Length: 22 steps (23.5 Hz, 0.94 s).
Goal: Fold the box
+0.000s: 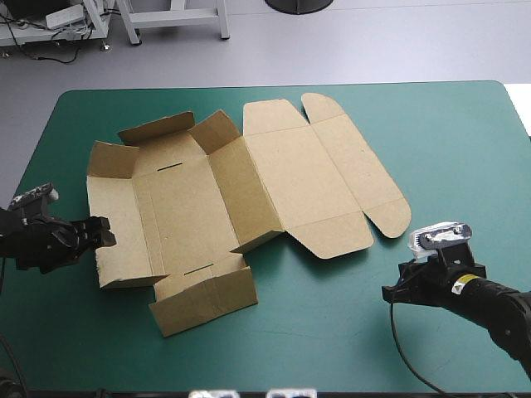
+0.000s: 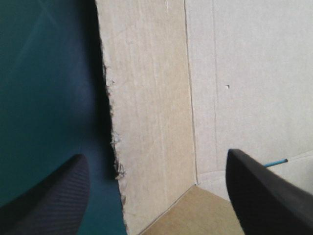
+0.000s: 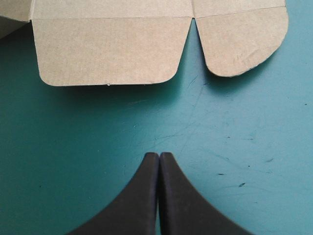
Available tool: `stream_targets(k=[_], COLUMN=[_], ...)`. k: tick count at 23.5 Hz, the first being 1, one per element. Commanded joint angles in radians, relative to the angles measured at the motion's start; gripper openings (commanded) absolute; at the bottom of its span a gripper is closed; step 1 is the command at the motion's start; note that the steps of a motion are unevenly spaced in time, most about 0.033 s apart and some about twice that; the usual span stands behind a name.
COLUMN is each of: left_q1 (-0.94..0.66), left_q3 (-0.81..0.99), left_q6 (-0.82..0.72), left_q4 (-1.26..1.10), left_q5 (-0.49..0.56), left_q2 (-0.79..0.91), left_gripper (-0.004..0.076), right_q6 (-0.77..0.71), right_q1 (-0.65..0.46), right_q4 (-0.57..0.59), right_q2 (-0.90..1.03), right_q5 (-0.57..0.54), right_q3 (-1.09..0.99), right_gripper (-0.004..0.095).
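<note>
While the box (image 1: 178, 203) lies on the table (image 1: 465, 149) with walls partly raised | left gripper (image 1: 106, 235) released, box's left wall edge between its fingers | right gripper (image 3: 159, 155) clenched, empty, near front edge

Brown box (image 1: 182, 207), partly folded, lying left of centre on the counter (image 1: 448, 149): tray walls raised, lid panel and flaps flat.
</note>
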<state>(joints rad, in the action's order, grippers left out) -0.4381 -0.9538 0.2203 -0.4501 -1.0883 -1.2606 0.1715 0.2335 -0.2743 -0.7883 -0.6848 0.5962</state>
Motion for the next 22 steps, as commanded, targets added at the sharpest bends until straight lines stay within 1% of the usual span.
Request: stream_targets(k=[1, 3, 4, 6, 11, 13, 14, 16, 22], left_q1=[-0.047, -0.068, -0.08, -0.08, -0.114, -0.129, -0.127, -0.127, -0.127], left_q3=[0.011, 0.018, 0.023, 0.023, 0.023, 0.023, 0.023, 0.023, 0.023], left_q6=[0.065, 0.095, 0.138, 0.174, 0.211, 0.293, 0.365, 0.429, 0.456], left_q4=[-0.127, -0.171, -0.2, -0.193, -0.211, -0.29, -0.344, -0.4, -0.415], left_q5=[0.04, 0.038, 0.036, 0.036, 0.029, -0.003, -0.027, -0.052, -0.062], left_q2=[-0.008, -0.022, -0.037, -0.066, -0.148, -0.182, -0.203, -0.225, -0.274], left_gripper=[0.0555, 0.0555, 0.0555, 0.0555, 0.0553, 0.0553, 0.0553, 0.0549, 0.0549], right_q6=[0.012, 0.012, 0.012, 0.012, 0.012, 0.014, 0.014, 0.014, 0.014], right_q1=[-0.001, -0.001, -0.001, -0.001, -0.001, -0.001, -0.001, -0.001, -0.001], right_q4=[-0.016, -0.016, -0.016, -0.016, -0.016, -0.016, -0.016, -0.016, -0.016], right_q2=[0.001, 0.001, 0.001, 0.001, 0.001, 0.001, 0.001, 0.001, 0.001], right_q5=[0.048, 0.046, 0.044, 0.044, 0.04, 0.04, 0.04, 0.042, 0.049], right_q3=[0.033, 0.033, 0.033, 0.033, 0.033, 0.033, 0.033, 0.033, 0.033], right_gripper=[-0.0025, -0.0025, -0.0025, -0.0025, -0.0025, -0.0025, -0.0025, -0.0025, -0.0025])
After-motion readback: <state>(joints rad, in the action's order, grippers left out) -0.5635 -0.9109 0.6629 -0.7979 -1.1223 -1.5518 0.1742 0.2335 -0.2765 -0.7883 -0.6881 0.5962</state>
